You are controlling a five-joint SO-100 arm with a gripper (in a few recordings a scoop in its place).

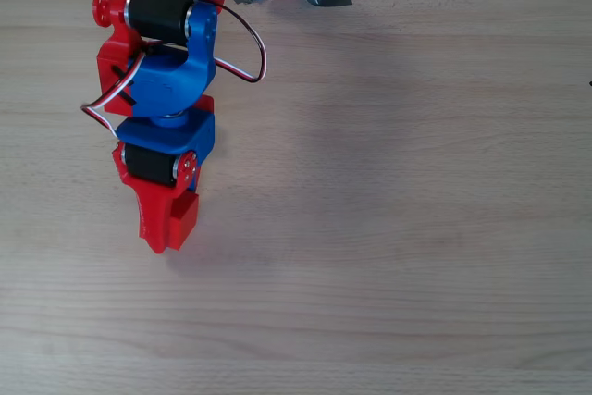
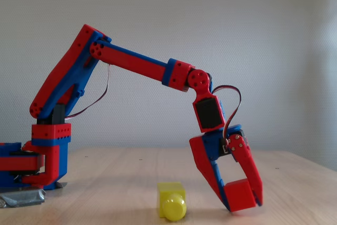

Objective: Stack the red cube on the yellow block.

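Wood table (image 2: pixel 121 177), white wall (image 2: pixel 210 25), pincer (image 2: pixel 242 201) gripping red cube (image 2: pixel 239 193)

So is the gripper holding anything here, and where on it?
Yes: the gripper holds the red cube, pinched on two opposite faces between its fingertips, low over the table beside the yellow block.
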